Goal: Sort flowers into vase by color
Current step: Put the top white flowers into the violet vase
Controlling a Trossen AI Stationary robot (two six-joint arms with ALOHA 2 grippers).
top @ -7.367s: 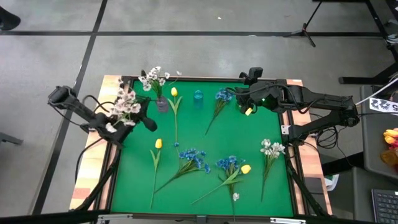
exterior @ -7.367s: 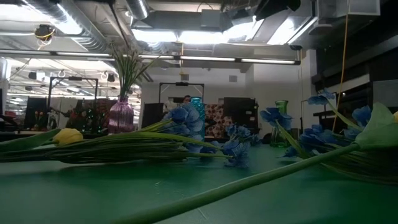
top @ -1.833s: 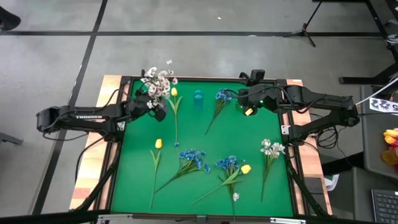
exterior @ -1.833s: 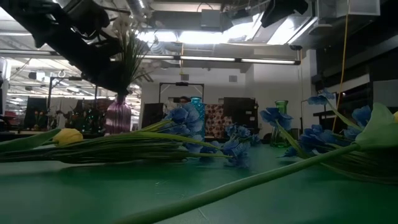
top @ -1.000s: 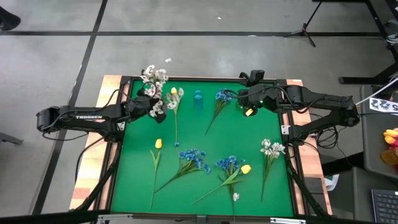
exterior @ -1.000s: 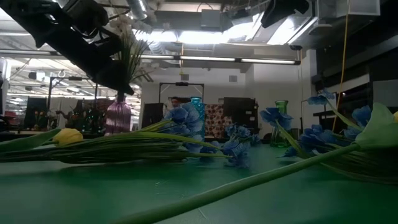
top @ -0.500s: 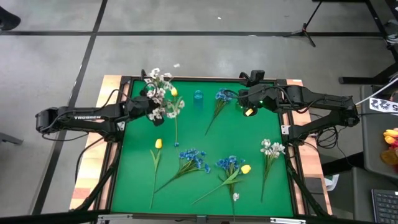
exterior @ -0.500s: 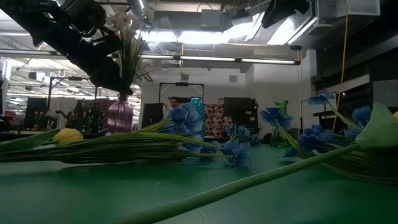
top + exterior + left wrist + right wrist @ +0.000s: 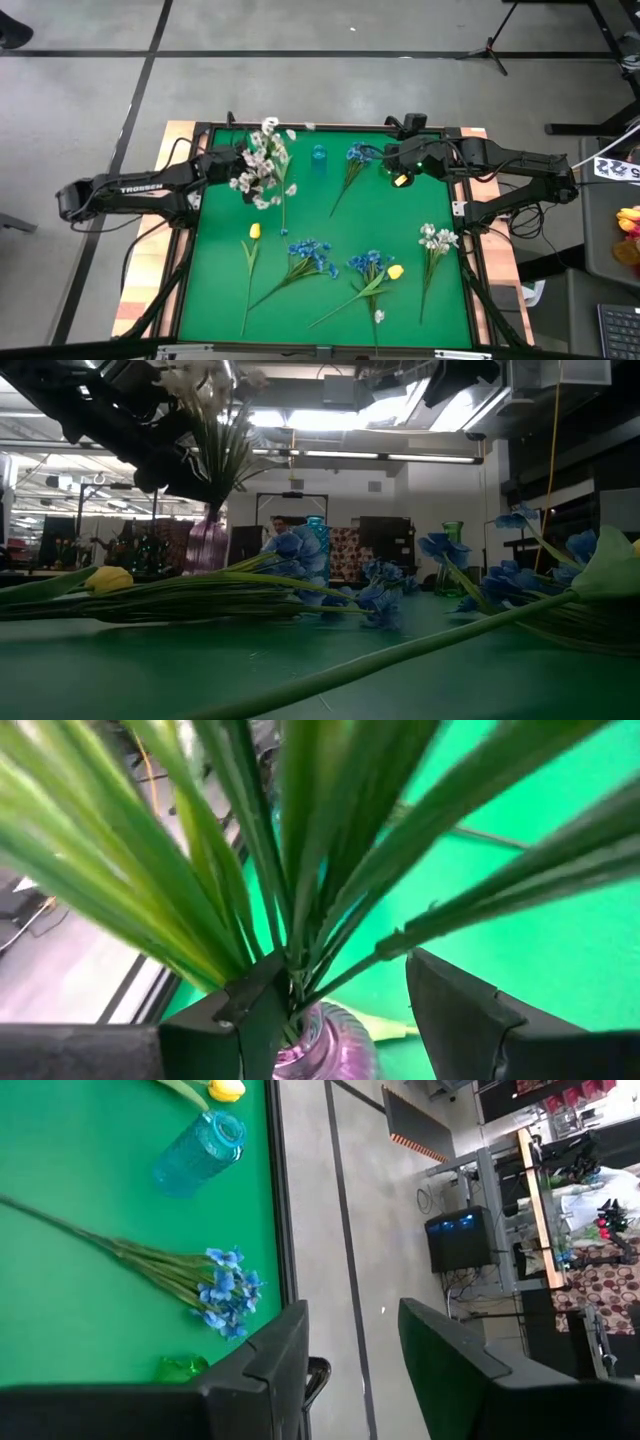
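Observation:
A purple glass vase [image 9: 207,545] stands at the table's far left and holds a bunch of white flowers [image 9: 262,165] on long green stalks [image 9: 300,870]. My left gripper [image 9: 348,965] is open around the stalks, just above the vase's mouth [image 9: 325,1055]. My right gripper [image 9: 352,1315] hangs open and empty above the far right, near a green vase [image 9: 180,1368]. A blue vase [image 9: 319,155] stands between the two. Blue flowers [image 9: 312,252], yellow flowers [image 9: 255,232] and one white spray [image 9: 433,238] lie flat on the green mat. My left gripper comes at the bunch slanting down from the table's left, one finger on each side. The inner side of one finger [image 9: 262,1010] lies against the gathered stalks [image 9: 296,970] right above the vase's mouth. The other finger [image 9: 450,1010] stands apart from them. The vase leans.
More loose stems lie on the mat: a blue one [image 9: 355,160] beside the blue vase, and a blue one [image 9: 368,263] with a yellow bud [image 9: 396,271] near the front. The mat's middle [image 9: 330,215] has blue flowers on it. A black border [image 9: 150,270] frames the mat.
My left gripper has rolled about its own line and swung a little, staying at the stalks. The white bunch has tipped: its blooms have swung from the far edge toward the table's middle. In the low view the purple vase has shifted sideways and leans.

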